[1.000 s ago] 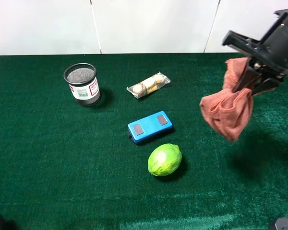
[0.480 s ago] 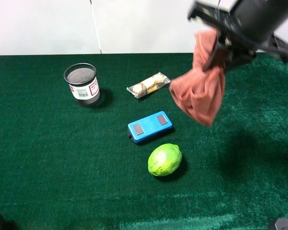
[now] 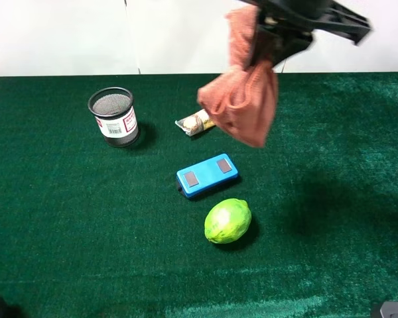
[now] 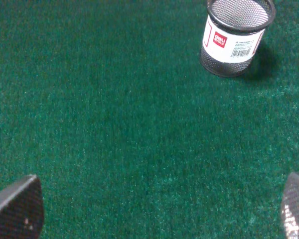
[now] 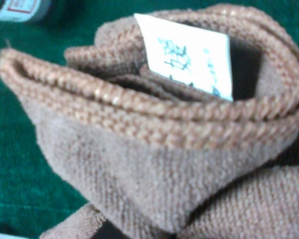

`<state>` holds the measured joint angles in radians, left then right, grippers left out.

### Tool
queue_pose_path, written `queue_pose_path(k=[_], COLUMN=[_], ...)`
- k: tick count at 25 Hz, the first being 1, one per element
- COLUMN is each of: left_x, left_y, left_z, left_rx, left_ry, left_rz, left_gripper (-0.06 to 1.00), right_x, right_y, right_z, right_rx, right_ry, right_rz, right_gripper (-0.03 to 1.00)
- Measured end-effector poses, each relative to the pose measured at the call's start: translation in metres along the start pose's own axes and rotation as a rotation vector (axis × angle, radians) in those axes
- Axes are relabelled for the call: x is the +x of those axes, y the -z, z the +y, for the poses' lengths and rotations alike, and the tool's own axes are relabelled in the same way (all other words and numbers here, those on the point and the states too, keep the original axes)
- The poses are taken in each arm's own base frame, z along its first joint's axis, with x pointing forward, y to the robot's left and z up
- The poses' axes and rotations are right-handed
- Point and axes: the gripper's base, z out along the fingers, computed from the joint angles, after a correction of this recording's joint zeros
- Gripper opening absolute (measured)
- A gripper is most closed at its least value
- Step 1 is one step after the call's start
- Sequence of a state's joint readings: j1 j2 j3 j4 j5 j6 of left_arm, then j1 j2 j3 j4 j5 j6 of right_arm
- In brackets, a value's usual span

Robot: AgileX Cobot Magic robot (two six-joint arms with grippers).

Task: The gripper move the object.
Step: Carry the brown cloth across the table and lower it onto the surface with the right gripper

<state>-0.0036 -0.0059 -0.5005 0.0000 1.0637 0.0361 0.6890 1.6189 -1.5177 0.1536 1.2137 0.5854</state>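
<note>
Green felt table (image 3: 66,232); right claw (image 3: 268,46) clamps hanging brown towel (image 3: 242,106).

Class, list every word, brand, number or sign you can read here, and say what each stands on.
"deli": white on a red patch, on the label of the mesh pen cup.
Other print on that label: too small to read.
Print on the white tag of the brown cloth: too blurred to read.
The snack packet and the blue device: no text can be made out.
</note>
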Motion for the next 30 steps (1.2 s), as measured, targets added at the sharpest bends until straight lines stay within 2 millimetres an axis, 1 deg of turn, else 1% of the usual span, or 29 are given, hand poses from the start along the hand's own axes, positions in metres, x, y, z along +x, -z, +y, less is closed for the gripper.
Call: queue_pose_path(k=[10, 14, 25, 30], left_x=[0.0, 0.0, 0.0, 0.0], left_y=[0.0, 0.0, 0.0, 0.0], left_z=[0.0, 0.0, 0.0, 0.0], left_rx=[0.0, 0.0, 0.0, 0.0], left_ry=[0.0, 0.0, 0.0, 0.0], left_rz=[0.0, 0.0, 0.0, 0.0], left_gripper=[0.96, 0.96, 0.96, 0.96], right_x=[-0.026, -0.033, -0.039, -0.038], right_y=[-0.033, -0.042, -0.062, -0.072], right_z=[0.054, 0.075, 0.134, 0.155], right_rx=[-0.017, -0.039, -0.127, -0.162], right_ry=[0.159, 0.206, 0.345, 0.395], right_rz=[-0.014, -0.029, -0.088, -0.111], right_gripper=[0.07, 0.07, 0.07, 0.07])
